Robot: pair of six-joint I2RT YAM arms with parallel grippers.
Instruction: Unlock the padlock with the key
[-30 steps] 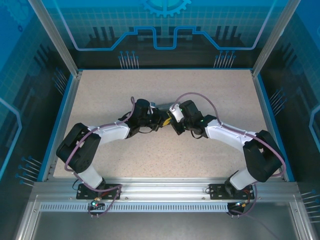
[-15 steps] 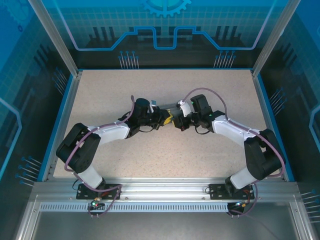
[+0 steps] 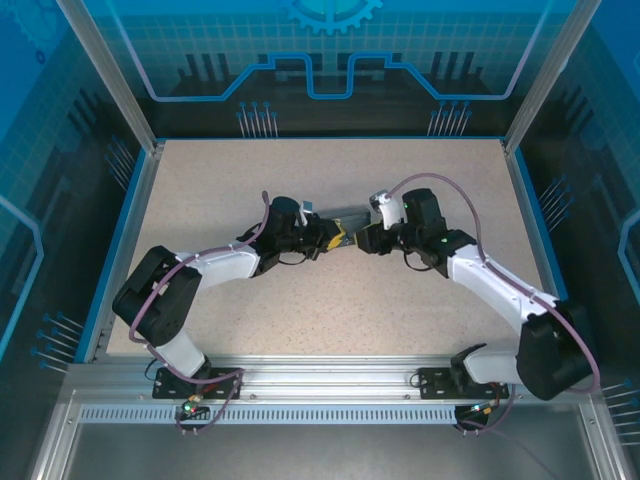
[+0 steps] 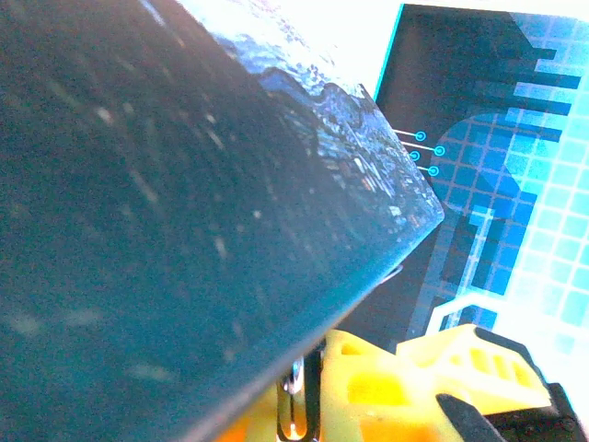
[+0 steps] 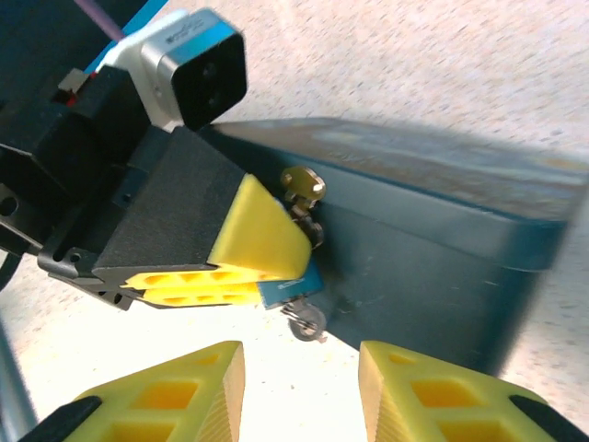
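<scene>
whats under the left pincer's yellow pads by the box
A corner of the blue padlock pokes out, the key just below it. The left pincer pads cover the rest of its body.

overhead, plus wrist close-ups of box

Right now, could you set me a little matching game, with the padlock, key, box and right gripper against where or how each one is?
1 padlock
2 key
3 box
4 right gripper

a open, holding nothing
b pinched in the left gripper
c sticking out under the padlock
d dark, plain front

Pairs: 1-b, 2-c, 3-d, 4-a
</scene>
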